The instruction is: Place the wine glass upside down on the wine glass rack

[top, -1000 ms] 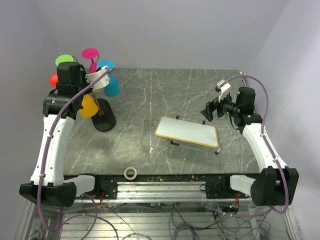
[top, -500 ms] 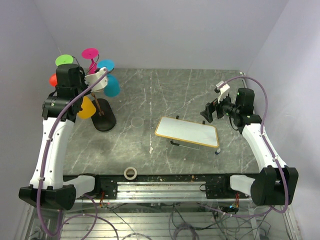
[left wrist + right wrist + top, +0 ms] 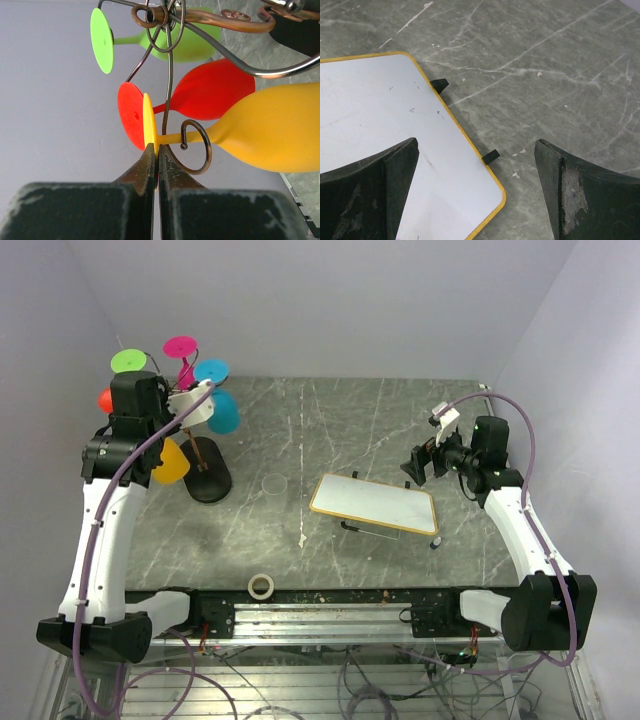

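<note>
Yellow wine glass [image 3: 270, 130] was up at the wine glass rack [image 3: 220, 22], its stem through a scroll curl and its foot clamped in the left claw [image 3: 156, 155]. Right claw [image 3: 476, 150] gaped wide and empty above the white tray [image 3: 370, 110]. Hanging looked nearly done; only letting go and backing off seemed left.

Robot lab cell: plain white enclosure walls [image 3: 300, 300], grey marble-look tabletop [image 3: 340, 430], aluminium mounting rail [image 3: 330, 619], loose cabling [image 3: 365, 680] beneath.
</note>
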Robot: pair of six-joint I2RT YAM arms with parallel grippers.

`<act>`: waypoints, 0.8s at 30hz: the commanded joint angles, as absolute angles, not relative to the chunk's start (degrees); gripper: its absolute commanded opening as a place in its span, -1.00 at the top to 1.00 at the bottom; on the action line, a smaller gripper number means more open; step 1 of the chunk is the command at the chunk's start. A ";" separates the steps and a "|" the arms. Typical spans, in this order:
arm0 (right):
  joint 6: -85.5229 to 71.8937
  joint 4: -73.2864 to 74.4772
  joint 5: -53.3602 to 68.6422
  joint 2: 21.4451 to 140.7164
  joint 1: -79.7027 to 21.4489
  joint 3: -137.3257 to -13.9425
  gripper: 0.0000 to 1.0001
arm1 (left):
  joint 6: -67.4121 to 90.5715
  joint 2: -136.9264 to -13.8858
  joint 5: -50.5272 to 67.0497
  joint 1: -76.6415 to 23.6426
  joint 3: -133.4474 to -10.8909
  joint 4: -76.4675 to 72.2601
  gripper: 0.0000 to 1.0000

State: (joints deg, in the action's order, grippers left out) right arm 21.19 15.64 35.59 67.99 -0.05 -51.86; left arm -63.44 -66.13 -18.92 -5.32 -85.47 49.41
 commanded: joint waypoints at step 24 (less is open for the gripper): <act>22.23 14.15 36.46 67.22 1.65 -50.82 -1.00 | -65.26 -63.07 -14.05 -4.75 -89.65 57.22 0.82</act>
State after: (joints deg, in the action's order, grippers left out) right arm 21.58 15.64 35.79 67.99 1.04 -51.83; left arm -64.99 -63.88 -16.64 -5.06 -87.57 56.07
